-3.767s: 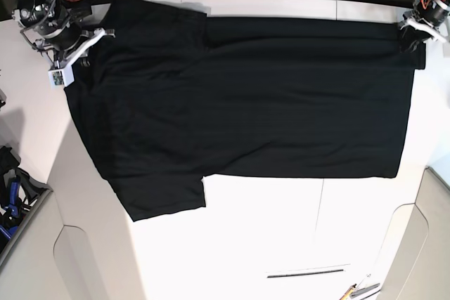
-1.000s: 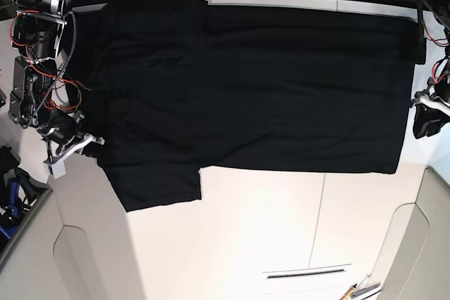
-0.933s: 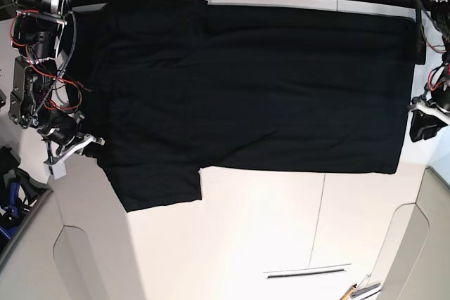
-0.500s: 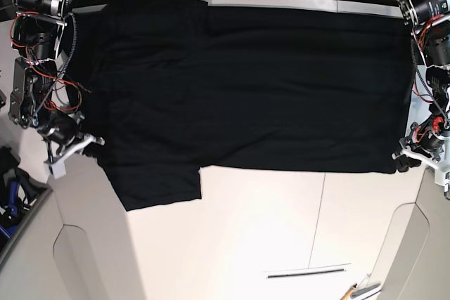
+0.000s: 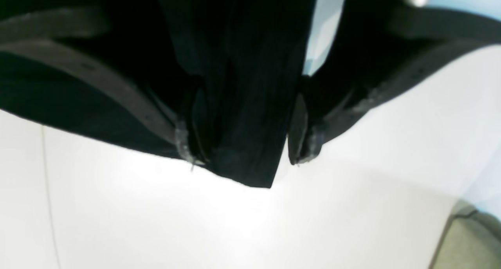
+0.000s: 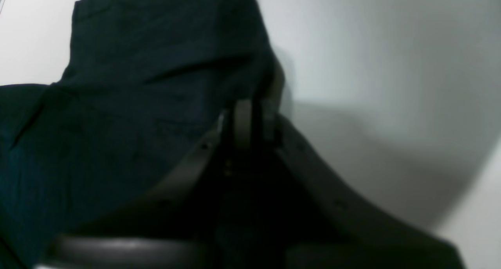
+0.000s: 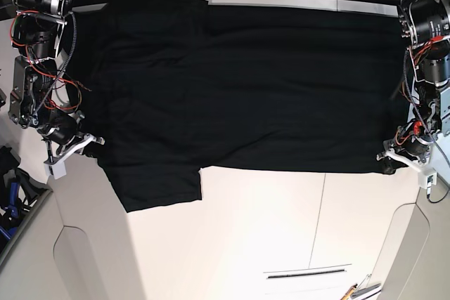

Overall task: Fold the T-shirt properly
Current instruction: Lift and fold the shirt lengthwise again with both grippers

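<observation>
black T-shirt [image 7: 253, 89] flat on white table [image 7: 281, 230] – hem corner between left end effector [image 5: 240, 153] jaws

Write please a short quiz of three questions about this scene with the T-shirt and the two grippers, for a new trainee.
1. True or false: the T-shirt lies spread flat on the white table.
2. Which part of the shirt sits between the fingers of the left gripper? A) a sleeve B) a hem corner C) the collar
3. Fill in: the jaws of the right gripper are ____.

Key:
1. True.
2. B. The wrist view shows the corner between the open fingers.
3. Shut, at the shirt's edge beside the sleeve; whether cloth is pinched cannot be told.
</observation>
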Robot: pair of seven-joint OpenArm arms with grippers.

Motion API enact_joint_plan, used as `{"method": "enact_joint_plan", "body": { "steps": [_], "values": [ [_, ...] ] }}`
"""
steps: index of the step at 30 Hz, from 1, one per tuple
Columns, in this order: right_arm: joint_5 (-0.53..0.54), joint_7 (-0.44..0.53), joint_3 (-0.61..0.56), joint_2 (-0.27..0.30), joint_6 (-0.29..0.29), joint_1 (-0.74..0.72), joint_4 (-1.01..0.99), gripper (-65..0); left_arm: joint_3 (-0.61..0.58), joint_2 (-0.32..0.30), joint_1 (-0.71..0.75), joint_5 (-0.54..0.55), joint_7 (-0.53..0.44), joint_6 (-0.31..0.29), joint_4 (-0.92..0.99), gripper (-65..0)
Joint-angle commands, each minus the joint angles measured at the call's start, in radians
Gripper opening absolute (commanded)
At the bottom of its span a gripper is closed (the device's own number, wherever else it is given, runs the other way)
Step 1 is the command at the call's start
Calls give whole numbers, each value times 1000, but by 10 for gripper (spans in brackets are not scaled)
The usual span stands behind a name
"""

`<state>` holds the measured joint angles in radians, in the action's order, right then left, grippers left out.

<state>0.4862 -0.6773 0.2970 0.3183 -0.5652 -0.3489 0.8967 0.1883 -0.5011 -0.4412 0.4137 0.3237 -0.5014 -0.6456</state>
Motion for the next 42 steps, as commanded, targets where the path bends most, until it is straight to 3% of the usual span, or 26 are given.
{"method": "enact_joint_plan", "body": {
  "steps": [1, 5, 7, 11, 14, 18, 22, 31, 42],
  "values": [
    [-6, -11, 0, 11, 1, -16, 8, -650, 0, -10, -24, 8, -6, -3, -9, -303],
    [-6, -11, 0, 11, 1, -16, 8, -650, 0, -9, -24, 12, -14, -3, -9, -316],
    [-3, -11, 0, 11, 4, -17, 8, -650, 1, -9, -24, 12, -14, -3, -9, -403],
    [57, -44, 0, 11, 4, -16, 29, -650, 1, -10, -24, 16, -14, -4, -10, -646],
    [83, -98, 0, 11, 4, -15, 88, -650, 12, -15, -23, 21, -13, -21, -17, -650],
    [81, -145, 0, 11, 4, 10, 237, -650, 73, -18, -17, 92, 5, -101, -37, -650],
    [61, -180, 0, 11, 11, 68, 412, -650, 179, -18, -6, 191, 105, -196, -64, -650],
    [55, -242, 27, 11, 19, 228, 637, -650, 381, -31, 121, 488, 424, -197, -190, -650],
    [138, -391, 165, 11, 19, 402, 865, -650, 499, -51, 359, 727, 691, -197, -464, -650]
  ]
}}
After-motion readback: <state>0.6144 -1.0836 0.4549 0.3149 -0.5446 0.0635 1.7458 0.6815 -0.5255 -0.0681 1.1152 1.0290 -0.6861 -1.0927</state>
